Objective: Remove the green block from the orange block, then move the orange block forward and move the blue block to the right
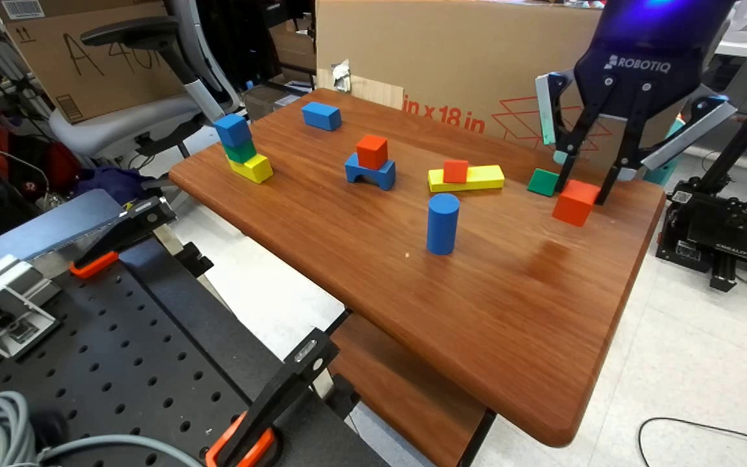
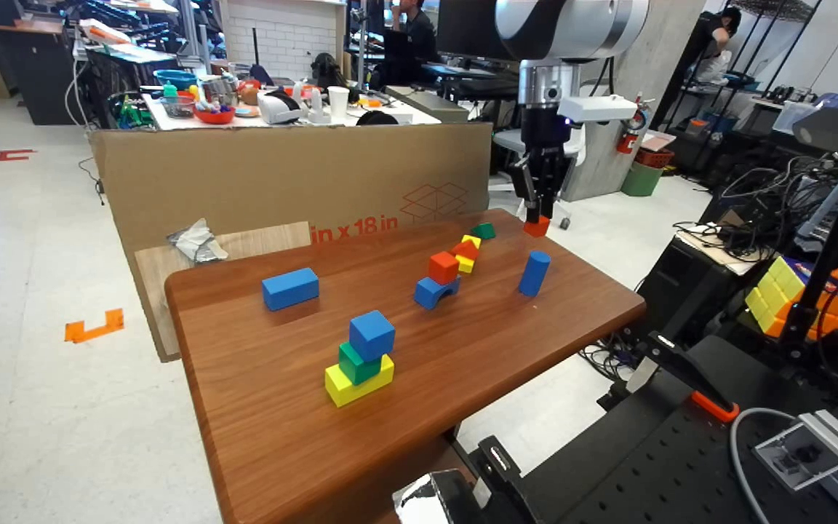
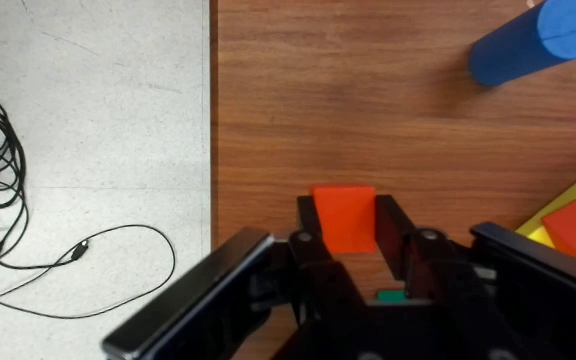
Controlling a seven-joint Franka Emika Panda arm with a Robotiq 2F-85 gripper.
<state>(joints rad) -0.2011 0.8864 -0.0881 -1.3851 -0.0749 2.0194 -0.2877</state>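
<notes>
In the tool point(image 1: 580, 194): the orange cube point(image 3: 346, 220), pinched by jaws that stand narrow on its left and right faces in the wrist view; a cube, so no long axis to line up.
Cube's height: seemingly off the bench point(image 1: 503, 292), as a dark patch point(image 1: 550, 259) lies apart below it in an exterior view; sides that follow are as seen there.
Cube's way: forward should be toward the near edge, I judge.
Just beside, far-left: the flat green block point(image 1: 543, 182), down on the bench, so its removal looks done.
Near-left, well apart: the blue cylinder point(image 1: 443, 224), upright and next in turn; a straight path nearward should pass right of it.
Left: a yellow bar point(image 1: 485, 177) with a red piece point(image 1: 456, 171) on or against it, unclear which.
Farther left: a red cube point(image 1: 372, 152) upon a blue arch point(image 1: 383, 178).
Left end: a blue cube point(image 1: 233, 131) on a green middle block point(image 1: 241, 153) on a yellow block point(image 1: 253, 170), with a blue oblong block point(image 1: 321, 116) farther back.
Beyond the far edge: a cardboard panel point(image 1: 445, 52).
</notes>
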